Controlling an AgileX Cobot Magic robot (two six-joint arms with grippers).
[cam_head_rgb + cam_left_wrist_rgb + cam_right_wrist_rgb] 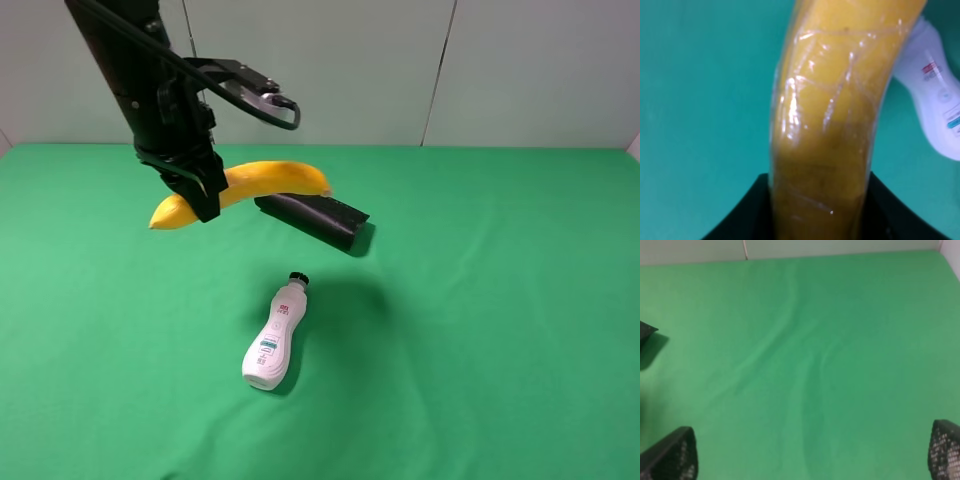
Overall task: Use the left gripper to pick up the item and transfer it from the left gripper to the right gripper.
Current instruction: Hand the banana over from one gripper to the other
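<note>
A yellow banana [262, 184] wrapped in clear film hangs in the air above the green table, roughly level. My left gripper [200, 195] is shut on it near its left end. In the left wrist view the banana [840, 100] fills the middle, running out from between the black fingers [747, 220]. My right gripper [810, 455] is open and empty: its two mesh fingertips [675, 455] stand far apart over bare green cloth. The right arm does not show in the exterior view.
A white bottle [274, 335] with a black cap lies on the cloth in the middle; it also shows in the left wrist view [935, 100]. A black cylinder [315, 220] lies behind it, below the banana; its edge shows in the right wrist view [646, 332].
</note>
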